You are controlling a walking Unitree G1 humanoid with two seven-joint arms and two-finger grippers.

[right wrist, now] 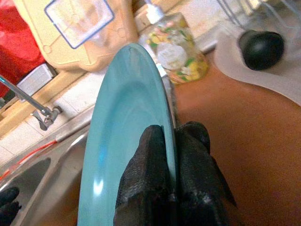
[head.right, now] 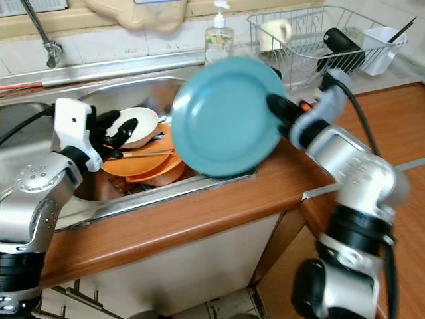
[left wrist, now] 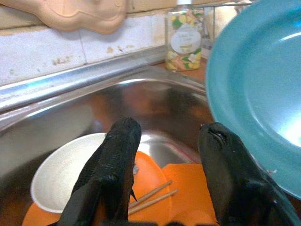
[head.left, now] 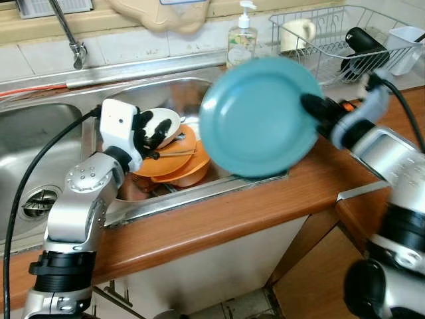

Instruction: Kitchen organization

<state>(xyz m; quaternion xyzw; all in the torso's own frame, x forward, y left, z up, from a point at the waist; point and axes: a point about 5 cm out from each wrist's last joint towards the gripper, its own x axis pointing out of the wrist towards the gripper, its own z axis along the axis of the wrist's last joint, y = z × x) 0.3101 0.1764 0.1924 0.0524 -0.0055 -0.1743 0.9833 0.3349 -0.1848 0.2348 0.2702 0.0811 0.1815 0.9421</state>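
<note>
Right gripper (right wrist: 170,186) clamps my teal plate (head.left: 259,116) at its 3 o'clock rim, tilted up over the sink (head.left: 169,90). Left gripper (left wrist: 167,150) spread apart above orange plates (head.left: 179,163), white bowl (left wrist: 66,172) at 10 o'clock.

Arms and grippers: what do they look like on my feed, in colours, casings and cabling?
Both arms are silver metal with black joint rings. The left gripper sits on a white box-shaped housing, fed by a black cable looping from the arm. The right gripper has a pale blue-grey wrist collar and its own black cable. Each one's jaws are long, black and coarse-textured.
</note>
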